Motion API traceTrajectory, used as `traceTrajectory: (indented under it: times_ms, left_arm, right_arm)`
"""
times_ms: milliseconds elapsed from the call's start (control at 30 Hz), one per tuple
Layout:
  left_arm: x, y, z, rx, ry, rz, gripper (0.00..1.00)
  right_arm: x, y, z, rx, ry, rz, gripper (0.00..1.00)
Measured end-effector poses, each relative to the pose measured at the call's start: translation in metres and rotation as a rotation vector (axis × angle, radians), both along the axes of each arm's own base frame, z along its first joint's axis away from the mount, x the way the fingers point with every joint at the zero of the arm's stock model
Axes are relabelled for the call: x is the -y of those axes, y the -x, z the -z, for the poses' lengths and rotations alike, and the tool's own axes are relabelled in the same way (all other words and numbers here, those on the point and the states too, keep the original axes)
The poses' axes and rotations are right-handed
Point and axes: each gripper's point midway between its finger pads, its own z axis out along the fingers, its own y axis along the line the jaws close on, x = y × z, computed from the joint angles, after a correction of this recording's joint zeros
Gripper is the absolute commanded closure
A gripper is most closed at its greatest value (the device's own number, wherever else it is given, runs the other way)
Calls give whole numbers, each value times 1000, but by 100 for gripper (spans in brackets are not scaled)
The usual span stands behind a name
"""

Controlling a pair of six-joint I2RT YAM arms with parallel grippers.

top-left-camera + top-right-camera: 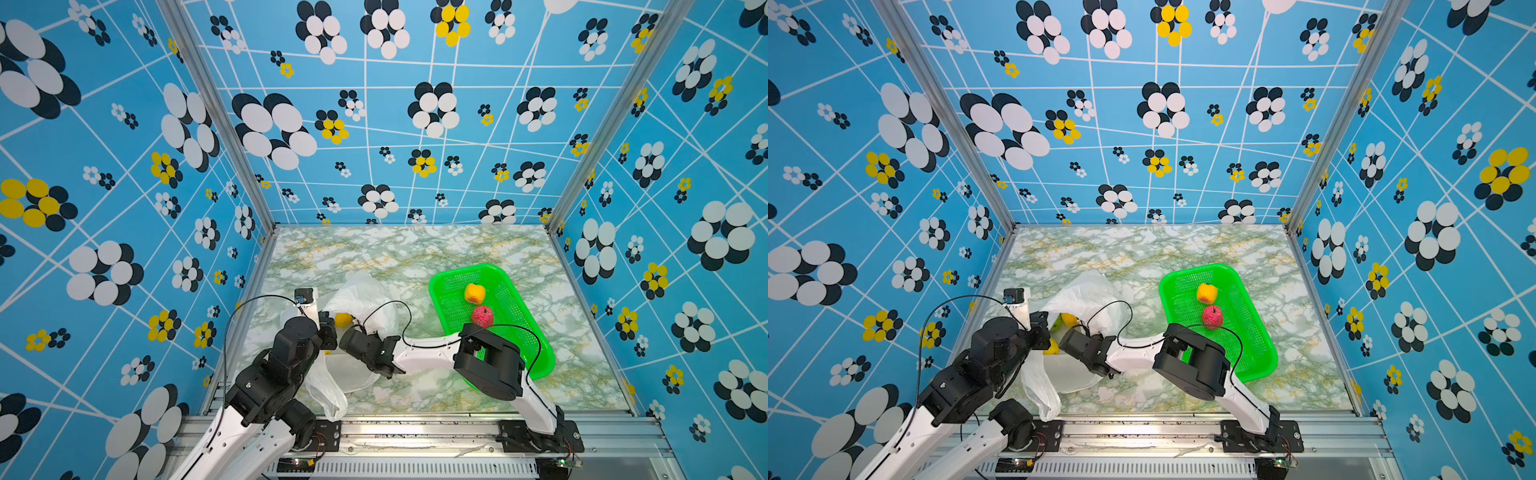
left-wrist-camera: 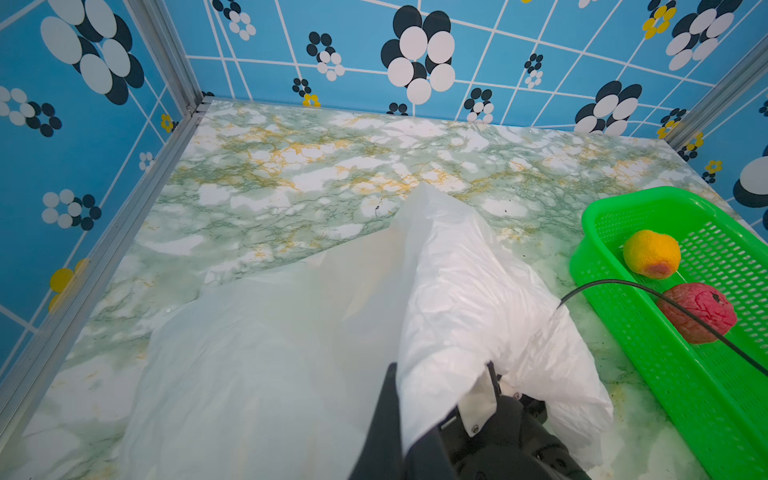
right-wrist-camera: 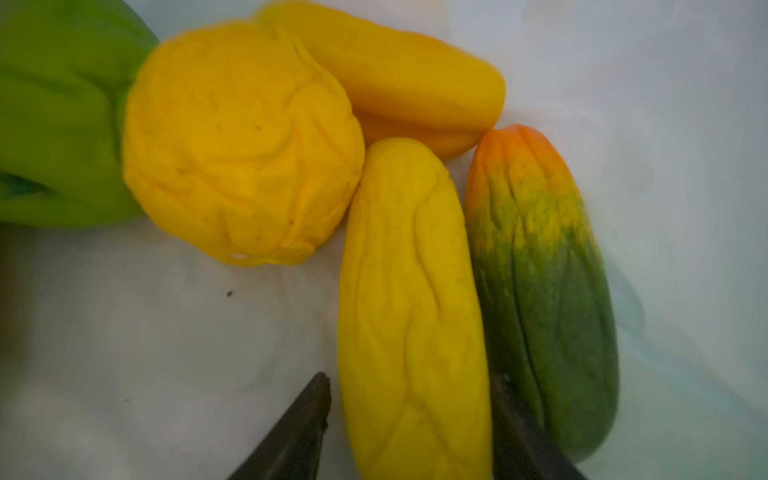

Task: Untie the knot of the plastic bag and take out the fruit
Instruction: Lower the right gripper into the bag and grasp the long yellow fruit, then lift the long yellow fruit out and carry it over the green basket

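Knot part looks done to me: no knot showing anywhere, and the plastic bag (image 1: 361,295) lies open-mouthed on the marbled table (image 1: 415,257), just left of the green basket (image 1: 536,349). So this is the fruit-fishing stage. The left gripper (image 2: 440,374) is clamped shut on a fold of the bag, holding the mouth up. The right gripper (image 3: 411,378) is inside the bag, jaws parted and straddling the long yellow fruit (image 3: 411,291), not squeezing it as far as I can tell. Next move, I'd guess: close gently, lift out without snagging plastic, then over to the basket. Count: one bag, one basket, two in the basket (yellow-orange round fruit (image 1: 474,293), red fruit (image 1: 482,316)). Five are visible in the bag: the long yellow one plus the green fruit (image 3: 58,124), round yellow fruit (image 3: 237,145), long orange-yellow fruit (image 3: 415,79) and orange-green fruit (image 3: 540,270).
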Motion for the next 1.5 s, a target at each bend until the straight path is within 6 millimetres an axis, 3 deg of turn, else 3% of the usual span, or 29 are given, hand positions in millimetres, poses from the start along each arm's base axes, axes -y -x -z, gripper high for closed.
traceTrajectory:
  times_ms: [100, 433, 667, 833, 1033, 1267, 1500]
  left_arm:
    - [0, 0, 0, 0, 0, 0, 100]
    - [0, 0, 0, 0, 0, 0, 100]
    - [0, 0, 0, 0, -1, 0, 100]
    - [0, 0, 0, 0, 0, 0, 100]
    - [0, 0, 0, 0, 0, 0, 100]
    - [0, 0, 0, 0, 0, 0, 100]
    - [0, 0, 0, 0, 0, 0, 100]
  right_arm:
    - [-4, -4, -1, -23, -23, -3, 45]
    - [-12, -4, 1, -58, -55, -44, 69]
    - [-1, 14, -6, -82, -85, -111, 76]
    - [5, 33, -29, -72, -134, -168, 77]
    - [-2, 59, -65, -45, -224, -254, 79]
    - [-13, 105, -92, -21, -275, -389, 82]
    - [7, 122, -135, 39, -350, -436, 83]
